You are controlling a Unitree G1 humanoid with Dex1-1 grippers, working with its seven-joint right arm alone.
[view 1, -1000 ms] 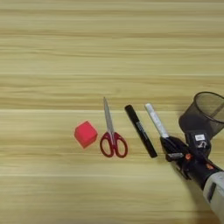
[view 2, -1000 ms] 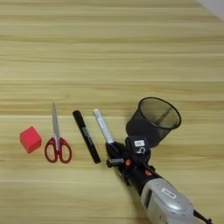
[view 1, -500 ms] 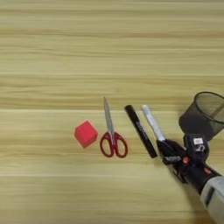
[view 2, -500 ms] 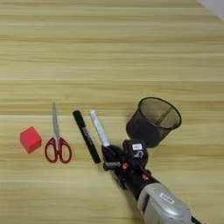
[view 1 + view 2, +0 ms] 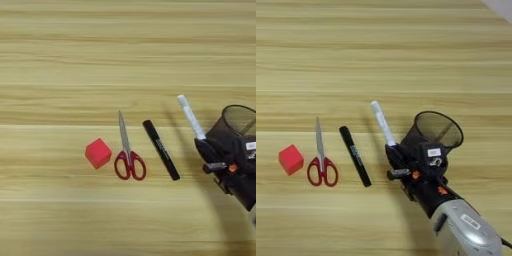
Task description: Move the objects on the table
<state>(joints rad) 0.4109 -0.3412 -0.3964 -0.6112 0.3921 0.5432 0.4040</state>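
right eye view shows the table [image 5: 381,45] filling the frame. the silver right arm [image 5: 463,232] enters from bottom right, its gripper [image 5: 393,157] clamped on the white-barrelled marker [image 5: 381,121]. beside it stands the mesh pen cup [image 5: 438,131], nothing visible inside. further left lie the black marker [image 5: 355,156], its label unreadable, red-handled scissors [image 5: 321,160], then the red cube [image 5: 291,159].

My right arm: silver forearm [image 5: 463,232] with a small white label; black gripper [image 5: 394,159] housing, orange fittings, a white square sticker on top, a short metal pin at the side.
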